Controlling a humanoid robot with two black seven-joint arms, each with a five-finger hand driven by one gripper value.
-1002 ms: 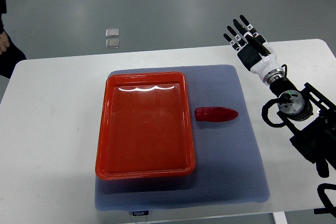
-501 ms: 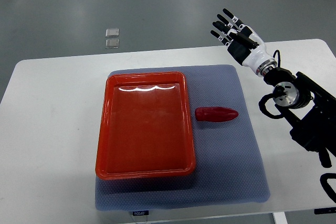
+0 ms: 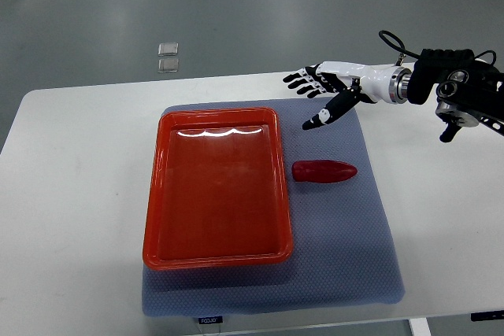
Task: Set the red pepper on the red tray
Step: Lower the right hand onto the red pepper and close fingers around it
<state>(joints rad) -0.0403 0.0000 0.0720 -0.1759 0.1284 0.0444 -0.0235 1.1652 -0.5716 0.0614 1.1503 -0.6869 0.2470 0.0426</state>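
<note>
A red pepper (image 3: 324, 171) lies on the grey-blue mat (image 3: 346, 234), its tip pointing right, just right of the red tray (image 3: 153, 194). The tray holds nothing. My right hand (image 3: 319, 92) reaches in from the right edge and hovers above the mat's far right corner, beyond the pepper and apart from it. Its fingers are spread and point left, with the thumb angled down toward the pepper. No left arm shows.
The mat lies on a white table (image 3: 71, 194) whose far edge runs just behind the hand. Two small clear packets (image 3: 168, 57) lie on the grey floor beyond the table. My right forearm and its cable (image 3: 453, 92) span the table's far right.
My right arm has swung from pointing away over the table's right side to lying level, and the hand has moved left to above the mat's far right corner. A person at the left edge has gone.
</note>
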